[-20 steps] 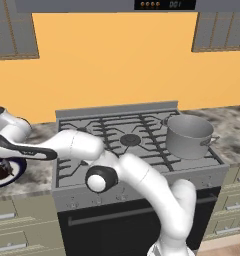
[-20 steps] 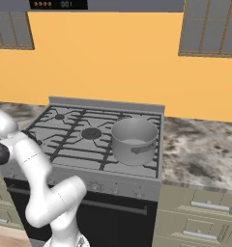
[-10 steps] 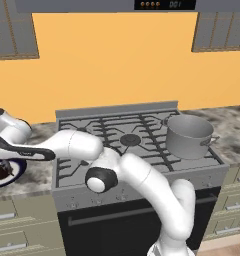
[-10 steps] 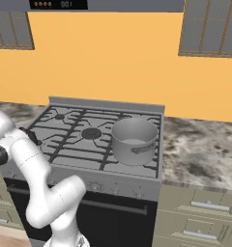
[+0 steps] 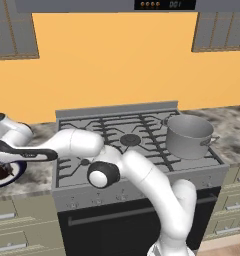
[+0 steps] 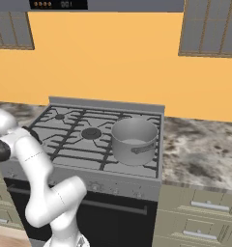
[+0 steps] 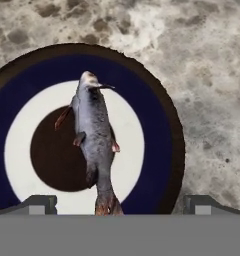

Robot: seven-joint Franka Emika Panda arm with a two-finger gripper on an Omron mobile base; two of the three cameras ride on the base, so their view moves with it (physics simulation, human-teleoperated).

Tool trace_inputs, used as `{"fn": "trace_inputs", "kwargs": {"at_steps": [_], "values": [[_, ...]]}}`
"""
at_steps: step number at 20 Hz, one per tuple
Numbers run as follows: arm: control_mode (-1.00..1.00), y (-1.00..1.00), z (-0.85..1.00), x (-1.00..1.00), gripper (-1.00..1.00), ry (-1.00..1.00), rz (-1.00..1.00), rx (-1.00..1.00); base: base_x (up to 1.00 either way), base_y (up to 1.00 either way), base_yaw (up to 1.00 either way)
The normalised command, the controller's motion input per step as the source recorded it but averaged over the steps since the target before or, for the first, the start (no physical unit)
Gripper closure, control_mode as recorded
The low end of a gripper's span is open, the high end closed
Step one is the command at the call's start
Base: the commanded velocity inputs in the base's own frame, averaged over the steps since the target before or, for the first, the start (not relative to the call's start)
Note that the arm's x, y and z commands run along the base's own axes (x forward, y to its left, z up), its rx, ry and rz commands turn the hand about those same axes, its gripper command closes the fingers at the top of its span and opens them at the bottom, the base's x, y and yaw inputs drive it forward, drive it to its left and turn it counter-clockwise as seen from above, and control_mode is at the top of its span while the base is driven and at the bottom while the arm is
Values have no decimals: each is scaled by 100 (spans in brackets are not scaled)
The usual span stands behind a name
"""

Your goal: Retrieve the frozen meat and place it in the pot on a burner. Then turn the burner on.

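Above the blue-rimmed plate [image 7: 162,115], end effector [image 7: 119,205] spread wide, grey fish [image 7: 94,137] lying on it.

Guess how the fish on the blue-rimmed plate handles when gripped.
The fish looks long, narrow and smooth-skinned, so it may slip or pivot if pinched off-centre. It lies flat on the plate, so rolling seems unlikely. Its thin tail and fins look like weak grip spots; mid-body seems safer.

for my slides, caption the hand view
Open claw above a fish on a blue-rimmed plate.
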Motion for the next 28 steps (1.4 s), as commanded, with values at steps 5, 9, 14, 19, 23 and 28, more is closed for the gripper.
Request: {"fn": "trace_inputs", "kwargs": {"at_steps": [5, 9, 14, 19, 23, 28], "values": [[-100, 12, -1, 14, -100, 3, -5, -9, 0, 0, 0], [-100, 24, 0, 14, -100, 14, -5, -3, 0, 0, 0], [-100, 24, 0, 16, -100, 15, -5, -6, 0, 0, 0], [-100, 24, 1, 13, -100, 17, -6, -14, 0, 0, 0], [-100, 30, 10, 14, -100, 16, -3, -21, 0, 0, 0], [-100, 24, 7, 16, -100, 14, -2, -16, 0, 0, 0]]}}
